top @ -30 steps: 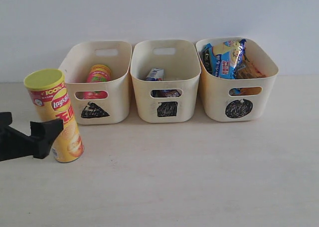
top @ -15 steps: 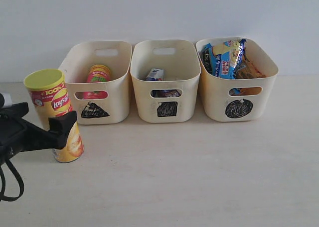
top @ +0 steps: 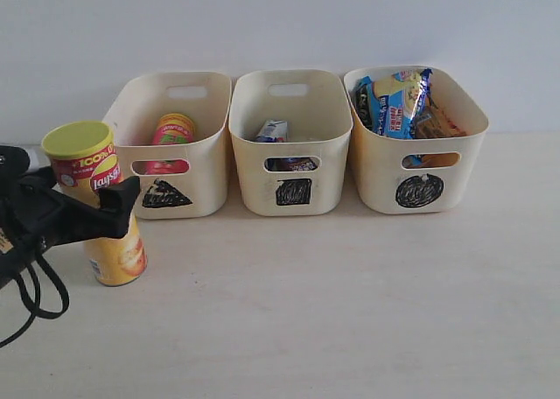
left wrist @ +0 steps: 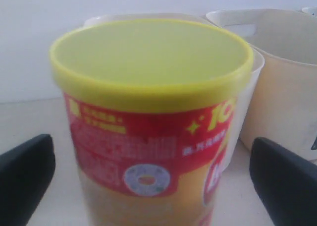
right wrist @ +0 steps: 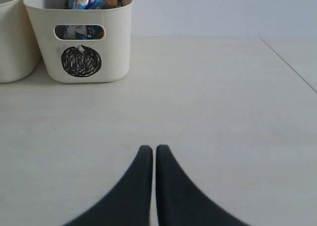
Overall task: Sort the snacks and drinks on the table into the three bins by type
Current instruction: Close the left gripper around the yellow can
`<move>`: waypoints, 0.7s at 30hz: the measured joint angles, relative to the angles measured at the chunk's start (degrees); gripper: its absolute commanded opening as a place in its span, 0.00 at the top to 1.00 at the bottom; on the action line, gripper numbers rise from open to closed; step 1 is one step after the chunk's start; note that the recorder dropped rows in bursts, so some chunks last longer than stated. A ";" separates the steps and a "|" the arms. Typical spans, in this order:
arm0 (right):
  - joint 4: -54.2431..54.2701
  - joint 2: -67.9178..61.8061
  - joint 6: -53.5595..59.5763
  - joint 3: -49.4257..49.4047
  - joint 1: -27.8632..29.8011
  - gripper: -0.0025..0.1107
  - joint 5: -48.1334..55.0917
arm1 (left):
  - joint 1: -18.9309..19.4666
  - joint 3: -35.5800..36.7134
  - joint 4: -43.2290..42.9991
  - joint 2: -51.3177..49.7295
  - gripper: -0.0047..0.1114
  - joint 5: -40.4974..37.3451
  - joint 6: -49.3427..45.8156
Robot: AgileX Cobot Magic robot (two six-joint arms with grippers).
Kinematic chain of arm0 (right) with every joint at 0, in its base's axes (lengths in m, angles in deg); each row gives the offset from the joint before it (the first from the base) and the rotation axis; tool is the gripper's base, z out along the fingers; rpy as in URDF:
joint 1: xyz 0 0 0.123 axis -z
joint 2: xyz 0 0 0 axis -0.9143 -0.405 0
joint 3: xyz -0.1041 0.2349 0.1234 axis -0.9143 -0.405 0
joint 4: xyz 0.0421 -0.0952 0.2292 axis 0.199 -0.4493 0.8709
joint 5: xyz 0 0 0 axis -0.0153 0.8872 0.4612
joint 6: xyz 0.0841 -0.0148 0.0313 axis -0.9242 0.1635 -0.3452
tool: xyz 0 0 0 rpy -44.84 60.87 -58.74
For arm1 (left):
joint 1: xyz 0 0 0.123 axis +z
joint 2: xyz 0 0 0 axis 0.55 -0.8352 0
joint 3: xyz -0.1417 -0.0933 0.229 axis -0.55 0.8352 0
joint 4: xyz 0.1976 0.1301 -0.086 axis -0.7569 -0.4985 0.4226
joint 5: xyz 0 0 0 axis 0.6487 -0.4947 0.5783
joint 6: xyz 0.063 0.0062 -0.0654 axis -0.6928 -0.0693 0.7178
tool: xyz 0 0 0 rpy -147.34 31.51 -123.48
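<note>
While the left gripper (left wrist: 151, 181) stands spread around it, the tall yellow cardboard Lay's crisp tube (top: 116, 252) stands upright near the left edge of the tabletop (top: 350, 311).
Light, stiff and smooth by its look: clasp mid-body, gently. Right gripper (right wrist: 153, 156) pressed together.

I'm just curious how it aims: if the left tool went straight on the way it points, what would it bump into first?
The yellow Lay's tube. It stands upright straight ahead, between the two sides of the open left tool, so the tool would probably meet its wall first.
</note>
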 measured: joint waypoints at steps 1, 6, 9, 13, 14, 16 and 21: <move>0.00 0.00 0.00 0.00 0.00 0.98 0.00 | 0.00 -0.22 0.33 -0.51 0.03 0.00 -0.11; 0.00 0.00 0.00 0.00 0.00 0.98 0.00 | 0.00 -2.45 0.44 -4.16 0.03 0.00 -1.07; 0.00 0.00 0.00 0.00 0.00 0.98 0.00 | 0.00 -3.62 0.44 -5.84 0.03 0.00 -1.30; 0.00 0.00 0.00 0.00 0.00 0.98 0.00 | 0.00 -4.66 0.44 -7.65 0.04 0.00 -1.45; 0.00 0.00 0.00 0.00 0.00 0.98 0.00 | 0.00 -4.79 0.44 -7.81 0.05 0.00 -1.45; 0.00 0.00 0.00 0.00 0.00 0.98 0.00 | 0.00 -5.16 0.66 -8.49 0.08 0.00 -1.66; 0.00 0.00 0.00 0.00 0.00 0.98 0.00 | 0.00 -6.08 1.56 -9.87 0.30 0.00 -1.69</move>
